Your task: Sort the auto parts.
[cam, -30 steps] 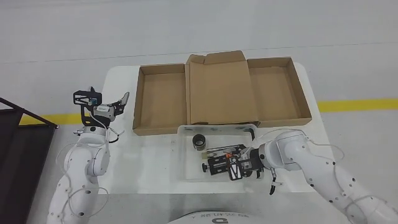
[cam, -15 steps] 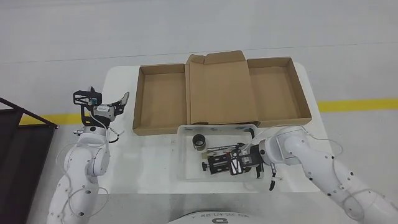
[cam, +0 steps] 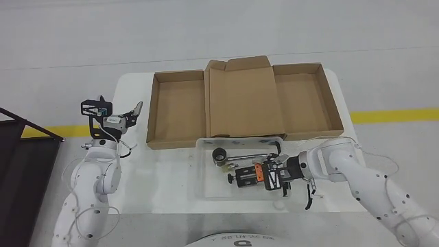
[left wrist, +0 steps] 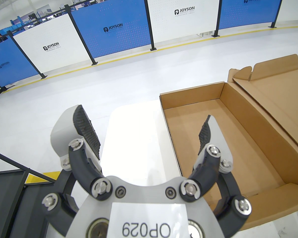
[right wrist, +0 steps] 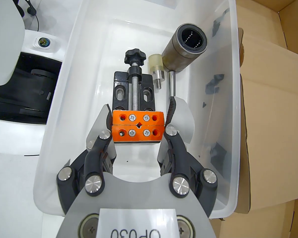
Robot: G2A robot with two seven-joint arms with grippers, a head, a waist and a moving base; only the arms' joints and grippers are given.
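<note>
A small vise (right wrist: 137,125) with orange jaw blocks and a black screw body is inside the clear plastic bin (right wrist: 234,80), and my right gripper (right wrist: 139,115) is shut on its orange end. From above, the vise (cam: 245,176) and right gripper (cam: 266,176) are at the bin's right side. Beside the vise lie a dark cylindrical bearing (right wrist: 185,48) (cam: 220,156), a steel rod (right wrist: 172,85) and a small cream-capped stud (right wrist: 156,66). My left gripper (left wrist: 144,120) (cam: 113,111) is open and holds nothing, raised over the table's left edge.
An open cardboard box (cam: 243,103) (left wrist: 238,134) with two side compartments and a raised middle flap lies just behind the bin. A black rack (cam: 20,165) stands left of the white table (cam: 168,178). Bare table lies between the bin and the left arm.
My right arm has swung to the right, drawing the gripped vise slightly right and toward the box. The left arm has not moved.
</note>
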